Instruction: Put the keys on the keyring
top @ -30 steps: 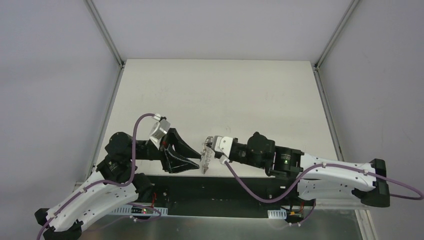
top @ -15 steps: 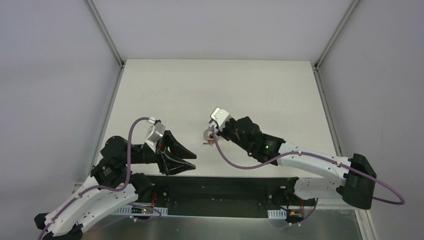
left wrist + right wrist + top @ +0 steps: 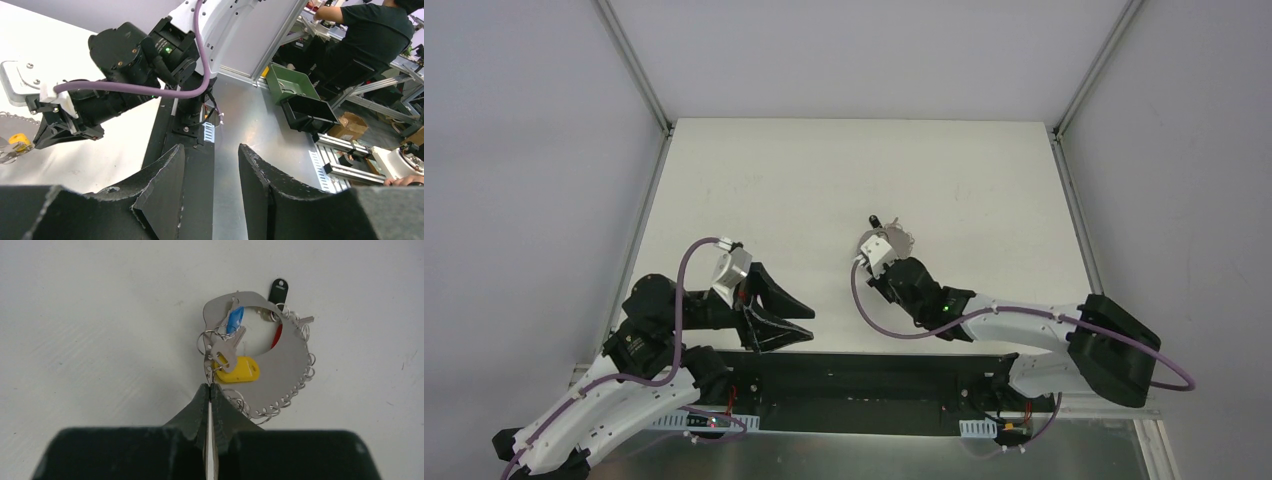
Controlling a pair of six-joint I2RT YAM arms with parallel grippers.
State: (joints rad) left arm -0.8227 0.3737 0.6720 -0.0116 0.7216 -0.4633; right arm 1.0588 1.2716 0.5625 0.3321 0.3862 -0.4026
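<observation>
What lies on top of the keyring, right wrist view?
On the keyring, left end: a silver key, a blue key and a yellow key. A red key shows through its opening, the rest covered by the metal.

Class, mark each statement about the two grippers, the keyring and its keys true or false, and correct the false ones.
1. The left gripper is open and holds nothing. True.
2. The right gripper stands wide open. False: its fingers are pressed together at the edge of the keyring.
3. A yellow-headed key lies against the keyring. True.
4. The keyring sits between the left gripper's fingers. False: it is at the right gripper's tip, well apart from the left gripper.
</observation>
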